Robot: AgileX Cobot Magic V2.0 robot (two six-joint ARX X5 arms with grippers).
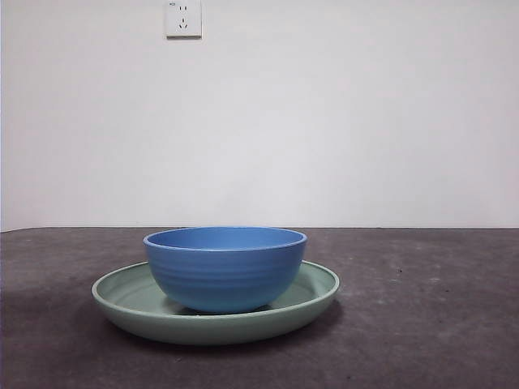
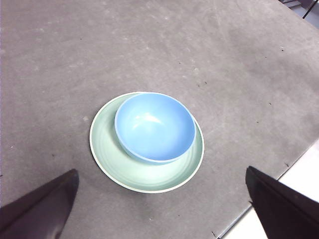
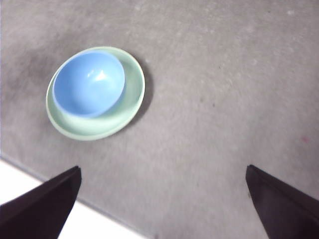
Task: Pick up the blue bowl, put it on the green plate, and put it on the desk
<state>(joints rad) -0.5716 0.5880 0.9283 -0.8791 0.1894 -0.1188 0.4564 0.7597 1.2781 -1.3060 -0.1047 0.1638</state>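
- The blue bowl (image 1: 225,269) is sitting upright inside the green plate (image 1: 122,304), base down on the plate's glossy floor, nothing in it.
- It's not quite centred. In the left wrist view the bowl (image 2: 155,127) is pushed toward one side of the plate (image 2: 112,154), so a broad crescent of green shows on one side and only a thin sliver on the other. The right wrist view shows the same offset, with the bowl (image 3: 88,82) near one edge of the plate (image 3: 130,97).
- The plate lies flat on the worktop (image 1: 430,324), dark grey-brown and a bit mottled, with bare surface all around the plate.
- Left tool (image 2: 159,209): jaws spread wide, holding nothing, up above the worktop and well apart from the plate, looking down on it.
- Right tool (image 3: 159,209): also wide open and empty, high over the worktop and further off from the plate than the left one.
- Neither tool shows in the front view.
- On the white wall behind the plate there's a wall socket (image 1: 183,18) up high.
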